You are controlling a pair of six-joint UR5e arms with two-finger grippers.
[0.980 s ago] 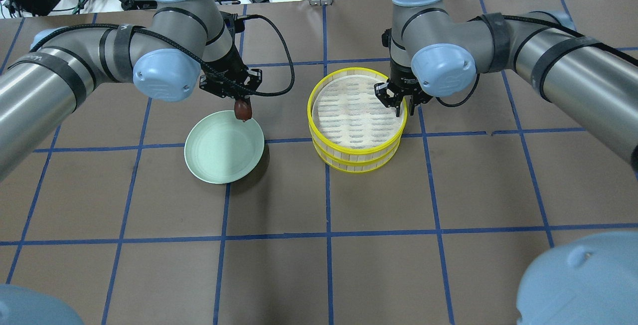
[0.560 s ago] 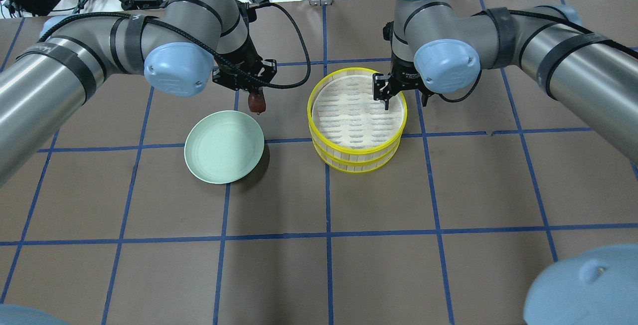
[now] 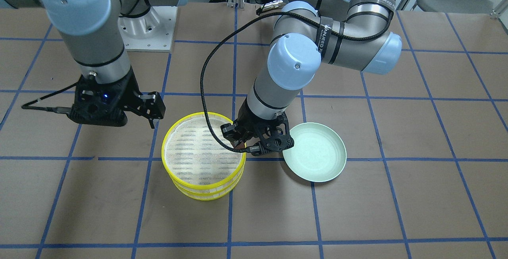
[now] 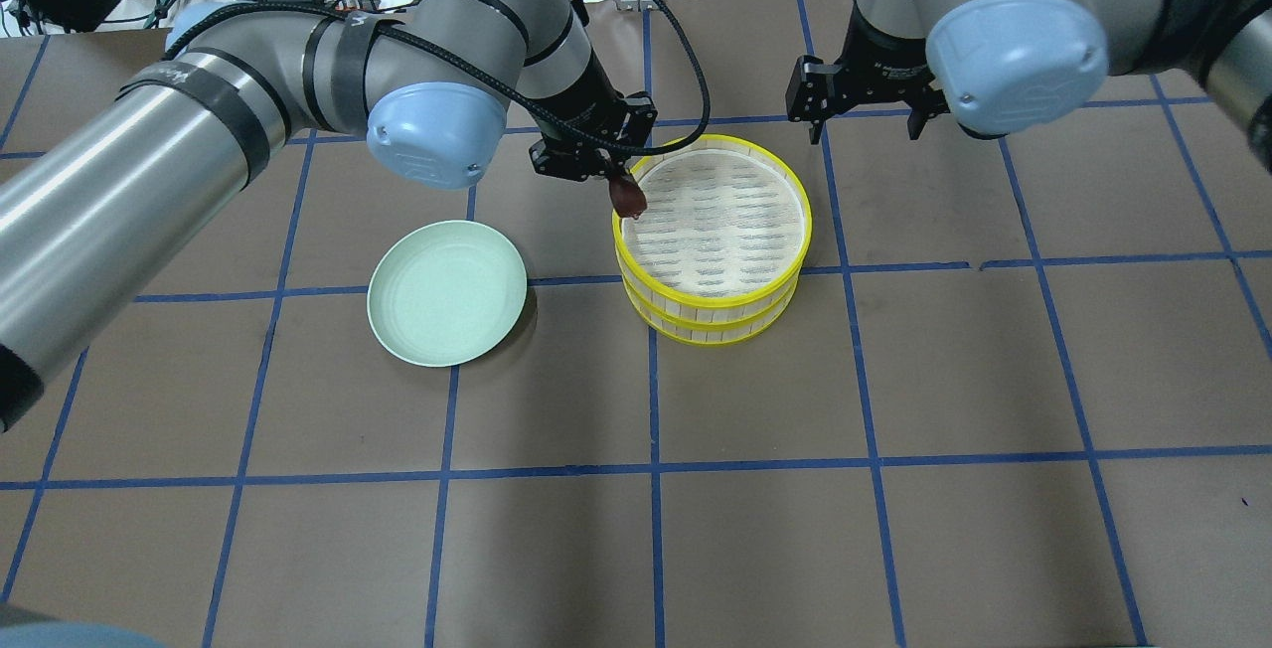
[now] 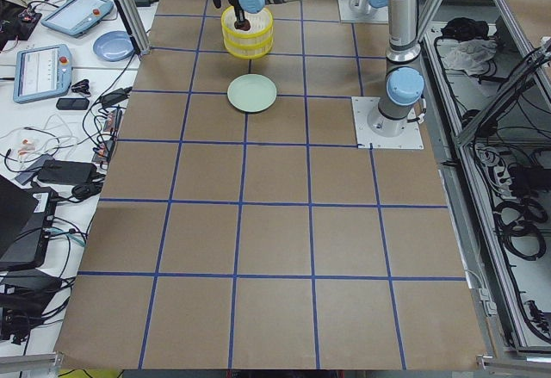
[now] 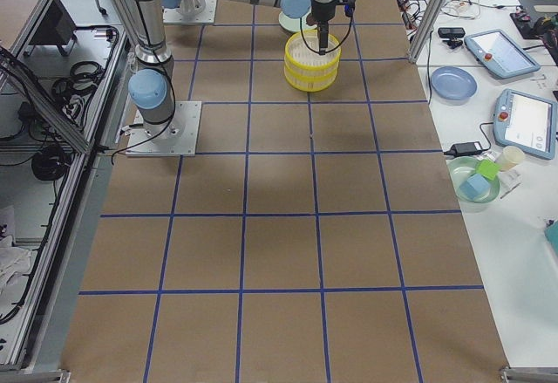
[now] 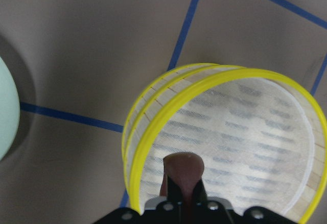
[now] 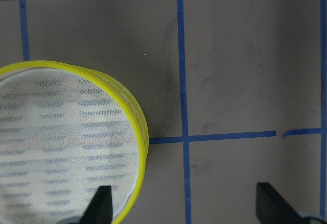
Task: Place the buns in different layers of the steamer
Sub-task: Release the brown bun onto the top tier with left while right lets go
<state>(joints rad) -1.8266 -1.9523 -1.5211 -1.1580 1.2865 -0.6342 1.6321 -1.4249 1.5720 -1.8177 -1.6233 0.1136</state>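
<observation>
Your left gripper [image 4: 621, 189] has its fingers clamped on the dark bun [image 4: 627, 199]. The bun hangs just over the left rim of the steamer [image 4: 712, 302], above the top tray [image 4: 795, 193].

To do this step well, I'd carry the bun right until it is over the middle of the mesh floor, clear of the yellow rim. Then lower it close to the mesh before you part the fingers. Let go from height or over the rim, a rounded bun would likely roll or tip out. Lift straight up afterwards.

Your right gripper [image 4: 863, 126] sits beyond the far right of the steamer, fingers wide apart and holding nothing, so it is out of the way.

Count:
- **Buns:** one in view, the dark one. No cream bun shows anywhere.
- **Trays:** two, stacked. The floor of the lower tray [image 4: 717, 328] is hidden under the top one.
- **Plate:** one pale green plate [image 4: 447, 290], bare, on the tabletop [image 4: 755, 529] left of the steamer.
</observation>
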